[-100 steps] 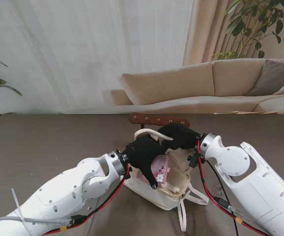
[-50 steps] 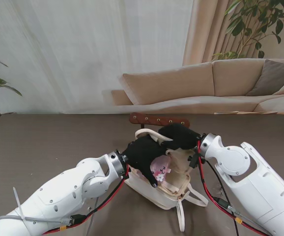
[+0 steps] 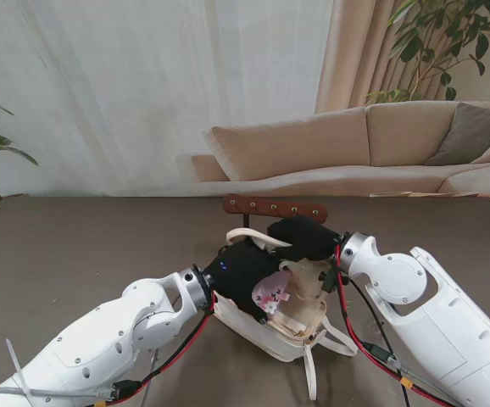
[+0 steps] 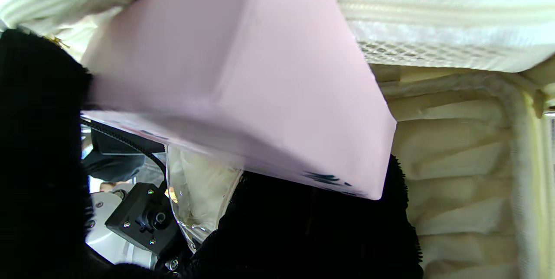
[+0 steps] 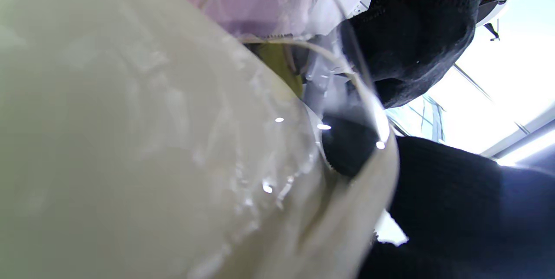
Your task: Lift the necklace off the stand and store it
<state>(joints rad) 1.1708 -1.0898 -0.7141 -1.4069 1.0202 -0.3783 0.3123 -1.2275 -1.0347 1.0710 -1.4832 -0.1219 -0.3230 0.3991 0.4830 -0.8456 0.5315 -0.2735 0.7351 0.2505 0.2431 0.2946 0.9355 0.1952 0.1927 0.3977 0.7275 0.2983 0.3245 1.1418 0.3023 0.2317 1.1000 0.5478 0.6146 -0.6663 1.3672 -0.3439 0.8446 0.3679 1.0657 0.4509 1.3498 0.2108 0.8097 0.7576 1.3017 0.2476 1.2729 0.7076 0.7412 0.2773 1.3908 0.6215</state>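
Left hand (image 3: 243,273), gloved in black fabric, is opening around a small pink box printed with flowers (image 3: 272,296) at the open mouth of a cream quilted fabric bag (image 3: 292,326) on the brown table (image 3: 84,246). Right hand (image 3: 300,237), also in a black glove, sits at the bag's far rim, just beyond the box; its fingers are bent against the cream fabric, but whether they grip it cannot be told. A dark wooden bar with metal pegs (image 3: 275,207), judged to be the necklace stand, lies beyond the bag, farther from me. No necklace is visible on it; presumably it is inside the box.

Left wrist view: the pink box (image 4: 243,75) fills the frame, tilted, one corner pointing into the bag's padded cream interior (image 4: 459,162). Black glove fingers (image 4: 303,231) are at its printed face.

Right wrist view: blurred cream fabric (image 5: 130,162) and a clear plastic film cover most of the frame, with pink showing behind.

The box lies directly over the bag opening, so the left hand is the nearer one, and the coming move probably runs straight down into the bag.
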